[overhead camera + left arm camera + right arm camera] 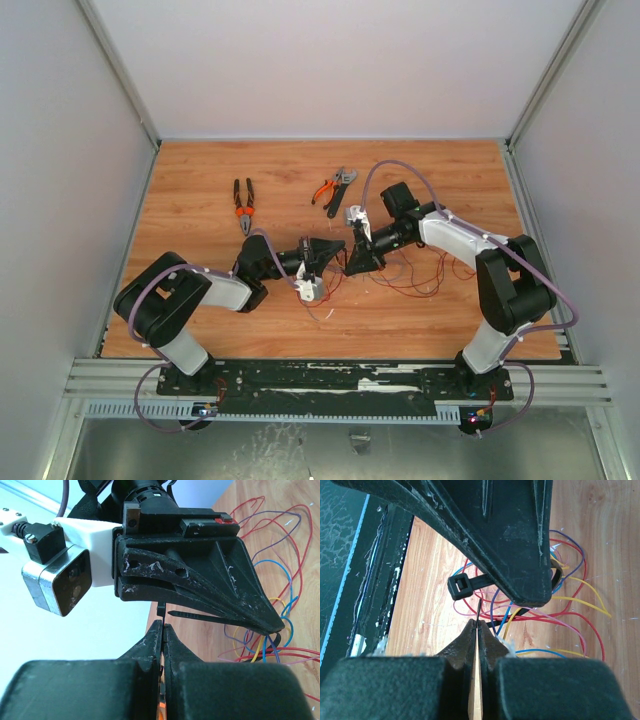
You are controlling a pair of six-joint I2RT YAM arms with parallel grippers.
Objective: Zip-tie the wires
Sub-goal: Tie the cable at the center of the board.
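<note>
— What colours are the wires [555, 614]?
— Mostly red; some yellow, blue, purple and pink among them; the zip tie [461, 586] is black.
— And the table [200, 190]?
— Orange-brown wood grain; my left gripper [162, 626] and right gripper [477, 623] are black, flecked with white scuffs; my pliers [243, 206] have orange-and-black handles; my arm cables [400, 166] are purple.

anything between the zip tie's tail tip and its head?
Nothing visible. The right gripper pinches the zip tie tail, its tip right beside the head, nothing between them; the wires lie behind.
</note>
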